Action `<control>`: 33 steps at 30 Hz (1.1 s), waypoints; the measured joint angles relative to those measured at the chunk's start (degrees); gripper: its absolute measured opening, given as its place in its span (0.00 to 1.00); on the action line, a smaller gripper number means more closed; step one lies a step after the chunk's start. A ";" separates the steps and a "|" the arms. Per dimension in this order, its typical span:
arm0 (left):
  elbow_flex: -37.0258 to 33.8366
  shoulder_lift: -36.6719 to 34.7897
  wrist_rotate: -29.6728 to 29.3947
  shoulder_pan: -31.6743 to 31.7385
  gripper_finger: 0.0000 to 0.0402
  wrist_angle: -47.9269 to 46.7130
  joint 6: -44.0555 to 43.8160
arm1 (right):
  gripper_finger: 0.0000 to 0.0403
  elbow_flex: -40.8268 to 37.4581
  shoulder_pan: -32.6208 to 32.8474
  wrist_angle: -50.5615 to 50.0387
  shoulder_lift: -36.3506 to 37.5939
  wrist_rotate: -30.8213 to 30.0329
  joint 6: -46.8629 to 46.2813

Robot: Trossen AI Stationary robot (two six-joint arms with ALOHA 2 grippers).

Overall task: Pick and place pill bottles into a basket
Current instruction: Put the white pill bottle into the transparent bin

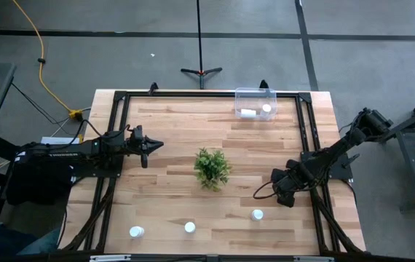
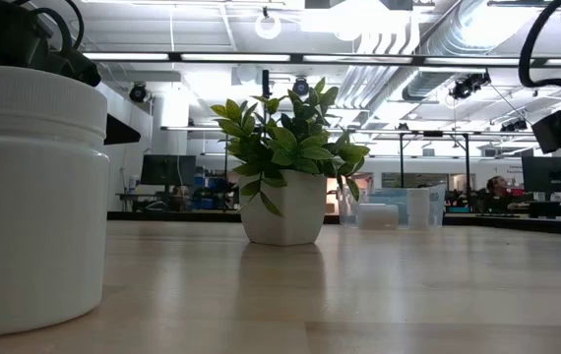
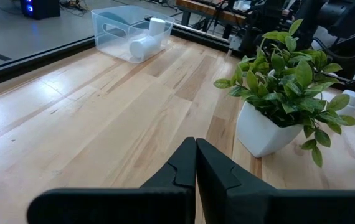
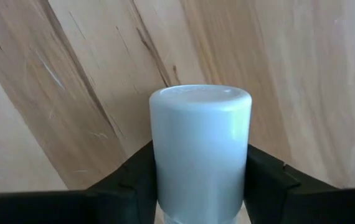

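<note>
Pale wooden tabletop (image 1: 171, 138) carries a small green potted plant in a white pot (image 1: 212, 168) at its middle, the landmark for all else; the clear rectangular plastic basket (image 1: 255, 93) sits beyond the plant at the far edge, with two small white cylindrical pill bottles inside, one lying on its side (image 1: 247, 113) and one upright (image 1: 266, 108); three more white bottles stand along the near edge, one on the plant's left (image 1: 136, 232), one almost in front of it (image 1: 190, 228), one on its right (image 1: 257, 215); the right gripper (image 4: 200, 186), to the plant's right, has its dark fingers pressed against both sides of a white bottle (image 4: 200, 146); the left gripper (image 3: 196, 158) hangs left of the plant, fingers together, holding nothing.
</note>
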State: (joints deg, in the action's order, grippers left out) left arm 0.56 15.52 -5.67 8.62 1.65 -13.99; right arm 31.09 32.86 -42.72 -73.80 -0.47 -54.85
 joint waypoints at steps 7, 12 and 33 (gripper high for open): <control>0.02 0.00 0.00 0.00 0.12 0.02 0.01 | 0.41 1.29 0.00 -0.84 0.00 1.89 -0.17; 0.02 0.01 0.02 0.00 0.12 0.00 0.01 | 0.41 2.24 -0.08 -1.11 0.00 1.86 -0.15; 0.02 0.01 0.07 0.00 0.12 0.00 0.01 | 0.41 6.99 -5.58 -0.64 0.02 1.92 6.93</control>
State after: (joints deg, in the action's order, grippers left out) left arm 0.58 15.53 -5.61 8.62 1.66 -13.98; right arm 38.08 27.28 -43.36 -73.78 1.45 -47.92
